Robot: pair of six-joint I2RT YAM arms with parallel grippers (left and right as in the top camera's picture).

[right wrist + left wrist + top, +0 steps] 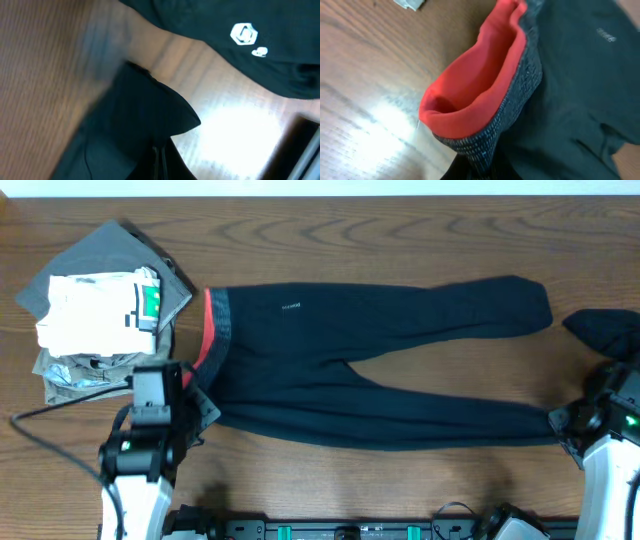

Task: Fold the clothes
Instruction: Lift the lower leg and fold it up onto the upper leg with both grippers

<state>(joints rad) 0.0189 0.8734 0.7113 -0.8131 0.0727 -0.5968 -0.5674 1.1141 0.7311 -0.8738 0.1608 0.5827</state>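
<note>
Dark navy leggings [370, 340] with a red-lined grey waistband [215, 330] lie spread across the table, legs pointing right. My left gripper [190, 385] is shut on the near corner of the waistband; the left wrist view shows the waistband [485, 85] lifted open, its red lining showing. My right gripper [562, 423] is shut on the hem of the near leg; the right wrist view shows that dark leg end [135, 120] pinched between the fingers.
A stack of folded clothes [100, 305] sits at the back left, grey and white pieces on top. Another dark garment [608, 330] with a small white logo [243, 35] lies at the right edge. A black rail runs along the front edge [350, 530].
</note>
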